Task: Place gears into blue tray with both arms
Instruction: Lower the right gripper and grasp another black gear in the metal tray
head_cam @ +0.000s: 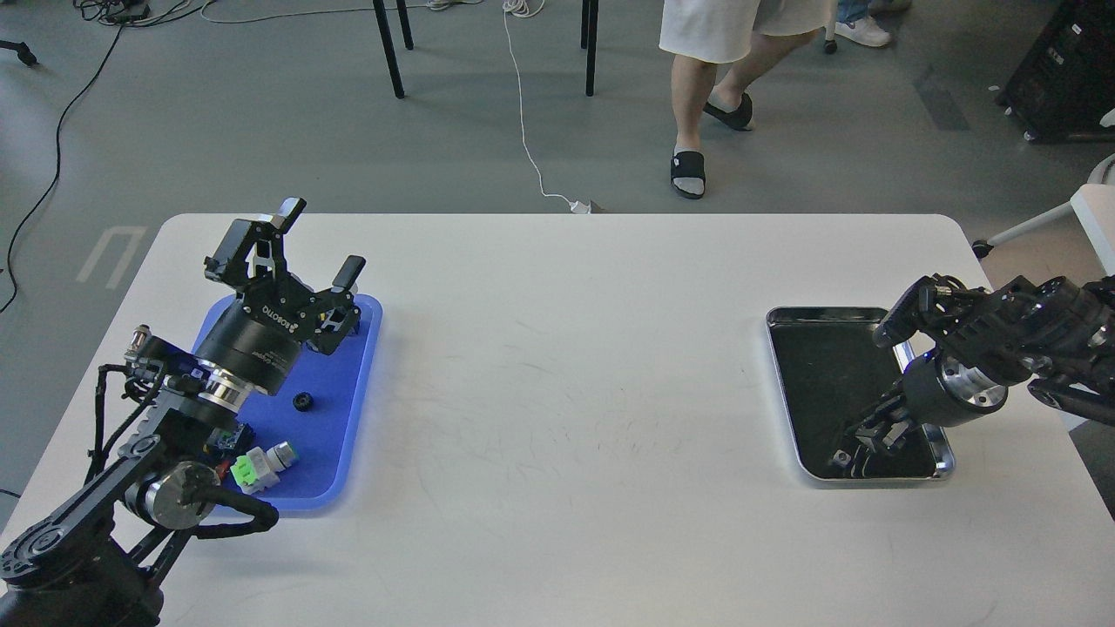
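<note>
One gear [302, 401] sits in the blue tray [348, 453]; left pincer [318, 246] hangs wide open and empty above it. Right pincer [858, 448] is down in the steel tray [788, 315], grip state unreadable. Next, probably: pick the second gear there

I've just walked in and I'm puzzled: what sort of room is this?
Probably a robot test lab or workshop. A white table holds a blue tray of small parts and a nearly empty steel tray, and cables trail over the bare grey floor.

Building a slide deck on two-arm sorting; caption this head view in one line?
Left claw open above the blue tray holding one gear; right claw reaches into the steel tray.
</note>
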Motion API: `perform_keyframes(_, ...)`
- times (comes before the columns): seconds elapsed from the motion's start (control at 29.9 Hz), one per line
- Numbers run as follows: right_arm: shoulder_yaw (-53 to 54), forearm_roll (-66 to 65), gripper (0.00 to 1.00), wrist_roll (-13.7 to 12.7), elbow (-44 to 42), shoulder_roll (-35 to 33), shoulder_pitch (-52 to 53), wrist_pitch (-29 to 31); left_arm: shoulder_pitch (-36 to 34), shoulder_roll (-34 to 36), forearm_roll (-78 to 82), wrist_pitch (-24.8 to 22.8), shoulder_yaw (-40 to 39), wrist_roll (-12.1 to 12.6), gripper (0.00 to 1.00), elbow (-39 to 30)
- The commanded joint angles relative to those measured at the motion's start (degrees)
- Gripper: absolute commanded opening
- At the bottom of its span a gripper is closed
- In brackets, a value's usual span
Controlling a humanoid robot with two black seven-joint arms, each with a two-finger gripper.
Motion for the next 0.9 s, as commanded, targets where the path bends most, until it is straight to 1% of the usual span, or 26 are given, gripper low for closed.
perform_keyframes(0.0,-0.04,-0.03,0.22,-0.05,0.04,0.37,-0.29,0.01,0.00,-0.03,0.00,0.00,0.00,0.00,0.98,-0.02)
perform_keyframes(0.17,-0.04,-0.03,0.12,-0.05,0.13,0.64,-0.20,0.01,-0.09,0.05,0.00,-0.09,0.00,0.09,0.98,-0.02)
perform_keyframes(0.37,0.05,0.06,0.12,-0.05,0.40,0.38,0.15,0.01,0.00,0.14,0.00,-0.09,0.00,0.09,0.98,-0.10)
perform_keyframes(0.5,0.14,1.64,0.12,-0.05,1.01,0.11,2.26,-0.08,-0.09,0.14,0.00,-0.09,0.00,0.09,0.98,-0.72)
perform_keyframes(0.7,0.14,10.78,0.13,-0.05,4.79,0.73,9.72,0.27,-0.09,0.23,0.00,-0.09,0.00,0.09,0.98,-0.81)
perform_keyframes(0.87,-0.04,13.33,0.13,-0.05,4.79,4.50,14.56,0.45,-0.09,0.32,0.00,-0.09,0.00,0.09,0.98,-0.98)
